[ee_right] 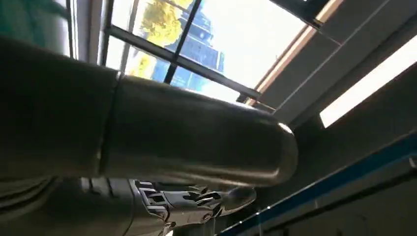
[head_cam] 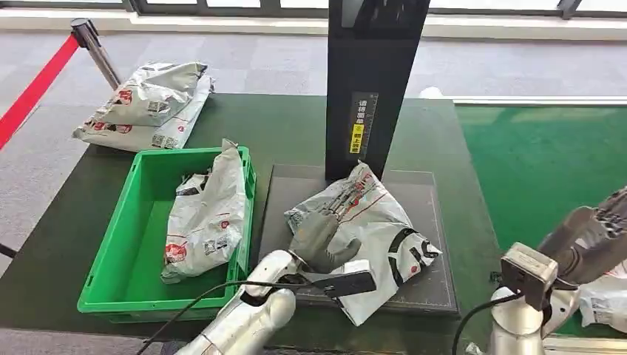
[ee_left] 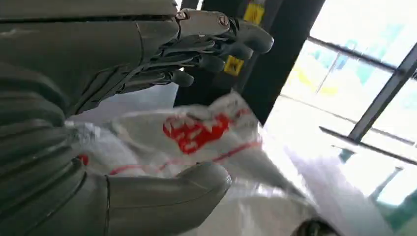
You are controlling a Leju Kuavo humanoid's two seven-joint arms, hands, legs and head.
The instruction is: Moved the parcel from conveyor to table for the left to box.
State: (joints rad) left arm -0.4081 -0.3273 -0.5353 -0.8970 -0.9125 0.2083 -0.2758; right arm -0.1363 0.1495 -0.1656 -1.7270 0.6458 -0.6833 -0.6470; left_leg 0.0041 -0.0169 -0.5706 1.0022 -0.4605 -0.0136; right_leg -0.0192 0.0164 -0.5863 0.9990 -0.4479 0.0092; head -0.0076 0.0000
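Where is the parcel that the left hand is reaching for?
In the head view the parcel lies on the dark mat in front of the black scanner post, right of the green crate, with the left hand over it.

White-grey poly mailer parcel [head_cam: 373, 237], crumpled, red print and black markings, lies flat on dark scale pad [head_cam: 436, 229] at table centre, just near of black scanner post [head_cam: 373, 81]. Left hand [head_cam: 319, 235] rests over its left part, fingers spread on top. Green box [head_cam: 126, 251] sits just left of pad, open-topped, with 1 similar mailer [head_cam: 207, 218] leaning inside against its right wall.
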